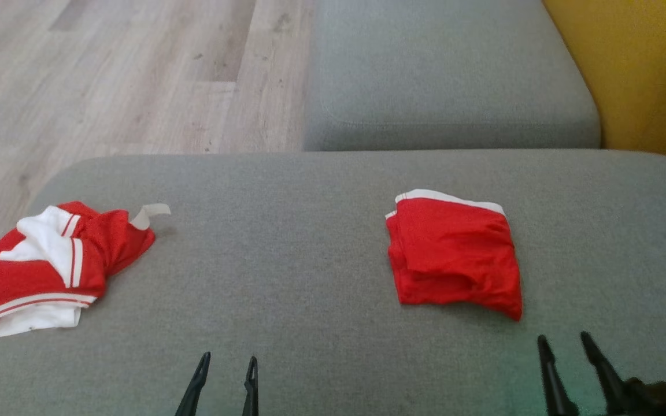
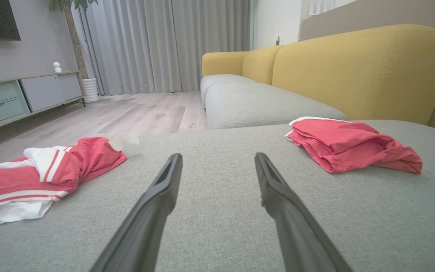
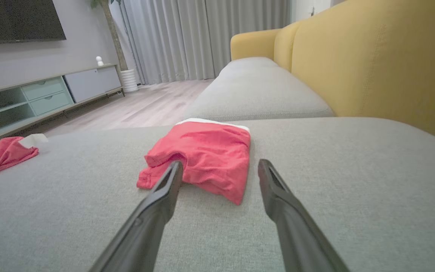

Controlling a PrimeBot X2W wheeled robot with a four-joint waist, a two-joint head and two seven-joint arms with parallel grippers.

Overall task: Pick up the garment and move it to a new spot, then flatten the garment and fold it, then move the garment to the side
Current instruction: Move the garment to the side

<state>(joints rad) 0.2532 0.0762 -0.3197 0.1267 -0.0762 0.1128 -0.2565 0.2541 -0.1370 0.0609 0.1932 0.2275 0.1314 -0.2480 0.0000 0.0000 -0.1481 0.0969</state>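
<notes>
Fabric thin, light, limp, likely slippery; will sag, bunch. On sofa cushion [image 1: 287,231]: crumpled garment [image 1: 38,271] at left edge, folded garment [image 1: 454,254] right. Pinch thick striped hem [image 1: 32,300]. Released, empty: left pincer [image 1: 229,357], right pincer [image 1: 563,337].

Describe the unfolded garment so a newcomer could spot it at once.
On the grey cushion nearest the robot, look to its left edge, beside the wood floor. The crumpled garment lies heaped there, red with white striped panels; the folded garment to its right is mostly red and flat.
</notes>
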